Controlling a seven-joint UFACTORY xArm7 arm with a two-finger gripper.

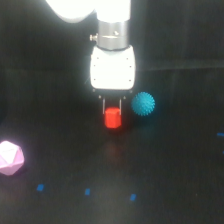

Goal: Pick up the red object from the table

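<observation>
- The table (pixel 165 165) is being seen as a wide black surface, reaching the left, right and bottom borders of the exterior view; its far edge is being shown as a faint line.
- Three small blue marks (pixel 87 191) are being seen in a row near the bottom of the view, and one more is lying at the exterior view's right border.
- A pink faceted polyhedron (pixel 10 157) is resting far at the exterior view's left, partly cut by the border, well apart from the arm.
- A cyan spiky ball (pixel 143 103) is standing just beside the pincer, on the exterior view's right of it; the room on that side is therefore being kept narrow.
- On the exterior view's left of the pincer, and in front of it toward the bottom, bare table is being shown for a long stretch.
- The white arm (pixel 113 70) is hanging straight down from the top of the view.
- The gripper (pixel 112 109) is being held with its two thin dark fingers (pixel 104 106) narrow, one at each side of the red object (pixel 113 118).
- The red object is being seen directly below the pincer's body, its upper part between the fingertips, upright.
- It appears to be gripped, but the picture is blurred, and it cannot be told whether it is touching the table or being lifted.
</observation>
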